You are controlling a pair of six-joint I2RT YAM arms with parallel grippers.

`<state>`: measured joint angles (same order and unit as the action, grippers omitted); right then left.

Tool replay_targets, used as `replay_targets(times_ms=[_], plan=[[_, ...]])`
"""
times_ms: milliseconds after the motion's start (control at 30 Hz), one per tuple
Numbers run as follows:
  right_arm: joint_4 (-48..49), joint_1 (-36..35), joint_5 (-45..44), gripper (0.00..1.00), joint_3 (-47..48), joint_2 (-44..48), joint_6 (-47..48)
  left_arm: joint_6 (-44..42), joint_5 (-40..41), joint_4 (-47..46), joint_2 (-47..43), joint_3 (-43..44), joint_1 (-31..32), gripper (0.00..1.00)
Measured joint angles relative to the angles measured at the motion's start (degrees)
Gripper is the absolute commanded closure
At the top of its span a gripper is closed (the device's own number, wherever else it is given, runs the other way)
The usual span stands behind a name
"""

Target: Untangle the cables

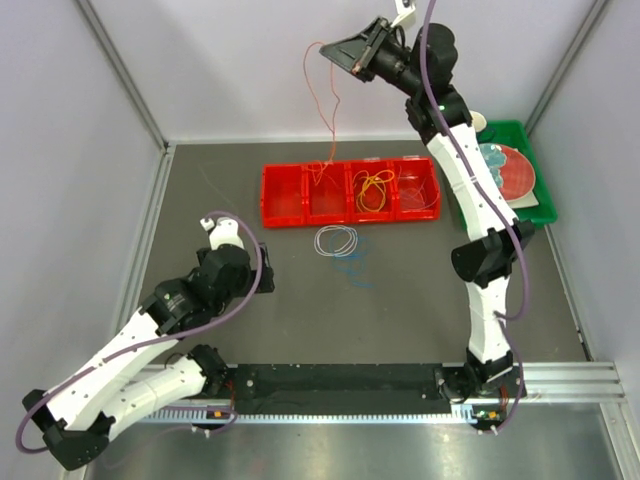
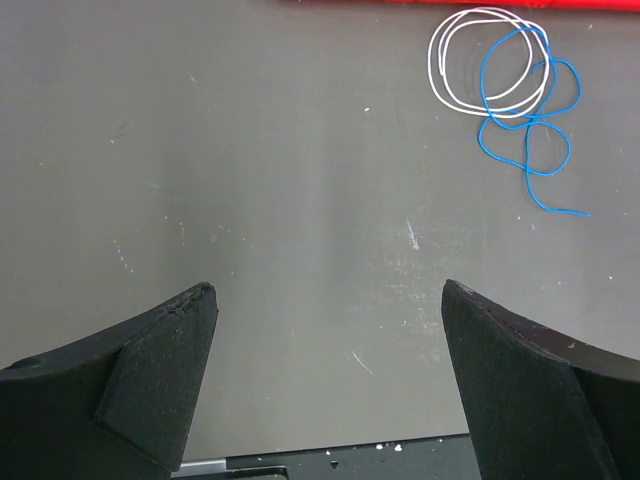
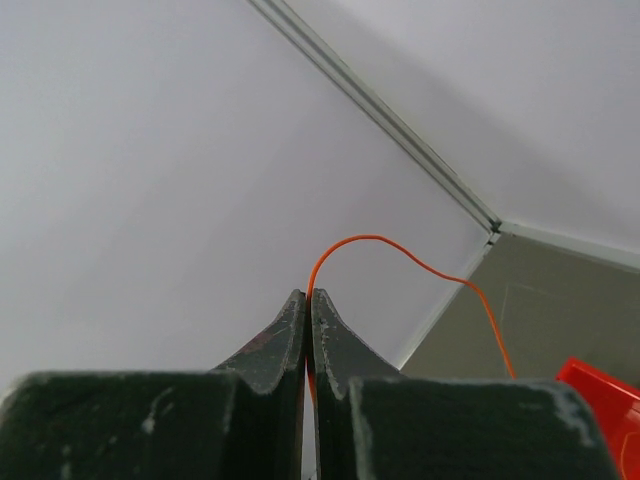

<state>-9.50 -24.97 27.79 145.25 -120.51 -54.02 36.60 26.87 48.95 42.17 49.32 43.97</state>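
Note:
My right gripper (image 1: 332, 55) is raised high at the back and shut on a thin red-orange cable (image 1: 328, 100), which hangs down into the red tray's left part. In the right wrist view the cable (image 3: 400, 248) arcs out from between the closed fingertips (image 3: 309, 296). A white cable loop (image 1: 336, 240) and a blue cable (image 1: 352, 265) lie on the table in front of the tray; they overlap in the left wrist view, white (image 2: 460, 60) and blue (image 2: 530, 110). A yellow-orange cable (image 1: 375, 190) lies in the tray. My left gripper (image 2: 325, 300) is open and empty, low at the near left.
The red divided tray (image 1: 283, 196) stands mid-table at the back. A green bin (image 1: 530, 206) holding a round reddish object sits at the right behind the right arm. Grey walls and metal frame posts enclose the table.

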Motion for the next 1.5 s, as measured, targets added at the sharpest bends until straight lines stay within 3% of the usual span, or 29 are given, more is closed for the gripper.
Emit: replay_targets(times_ms=[967,1500], plan=[[-5.4,1.4,-2.0,1.00,-13.6,-4.7,10.6,0.8,1.1,0.0,0.9,0.0,0.0,0.02],[-8.3,-0.9,-5.4,1.00,-17.9,-8.5,9.2,0.8,1.1,0.0,0.9,0.0,0.0,0.03]])
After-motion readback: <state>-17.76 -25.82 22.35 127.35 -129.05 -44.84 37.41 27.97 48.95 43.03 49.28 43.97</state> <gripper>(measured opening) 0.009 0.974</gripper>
